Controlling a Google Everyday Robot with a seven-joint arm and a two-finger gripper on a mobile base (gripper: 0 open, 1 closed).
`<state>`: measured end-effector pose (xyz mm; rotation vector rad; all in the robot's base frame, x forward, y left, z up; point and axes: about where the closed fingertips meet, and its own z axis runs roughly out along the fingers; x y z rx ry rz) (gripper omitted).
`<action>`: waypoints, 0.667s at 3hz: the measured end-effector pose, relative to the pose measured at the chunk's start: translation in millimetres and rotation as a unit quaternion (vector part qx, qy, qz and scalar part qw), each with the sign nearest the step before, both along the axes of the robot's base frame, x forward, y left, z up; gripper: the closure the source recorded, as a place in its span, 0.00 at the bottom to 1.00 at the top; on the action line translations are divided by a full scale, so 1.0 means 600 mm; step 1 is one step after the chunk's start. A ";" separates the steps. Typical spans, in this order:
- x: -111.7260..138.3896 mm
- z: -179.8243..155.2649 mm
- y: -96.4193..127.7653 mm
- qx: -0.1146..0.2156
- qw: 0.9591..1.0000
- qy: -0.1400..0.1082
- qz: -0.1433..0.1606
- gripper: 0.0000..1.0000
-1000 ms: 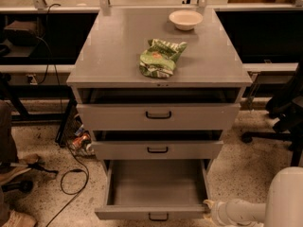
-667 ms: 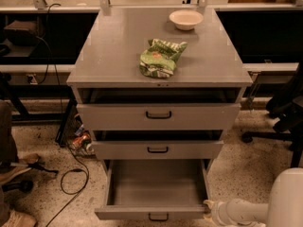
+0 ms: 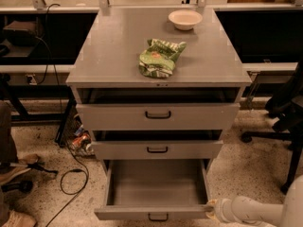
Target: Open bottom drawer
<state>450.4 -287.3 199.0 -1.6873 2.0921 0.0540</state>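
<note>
The grey cabinet [image 3: 118, 46] has three drawers. The bottom drawer [image 3: 156, 188] is pulled far out, its empty grey inside showing, and its small black bar handle [image 3: 158, 217] sits at the lower edge of the view. My gripper [image 3: 210, 208] is at the drawer front's right corner, at the end of my white arm [image 3: 251, 211] that comes in from the lower right. The top drawer [image 3: 157, 116] and the middle drawer [image 3: 157, 149] are each pulled out a little.
A green snack bag [image 3: 158, 56] and a cream bowl [image 3: 185, 19] lie on the cabinet top. Black cables [image 3: 71, 174] and clutter lie on the floor to the left. An office chair base [image 3: 284, 131] stands to the right.
</note>
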 end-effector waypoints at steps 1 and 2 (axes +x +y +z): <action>0.011 0.051 -0.017 -0.006 1.000 -0.028 -0.005 0.10; 0.033 0.116 -0.060 -0.013 0.998 -0.060 -0.024 0.00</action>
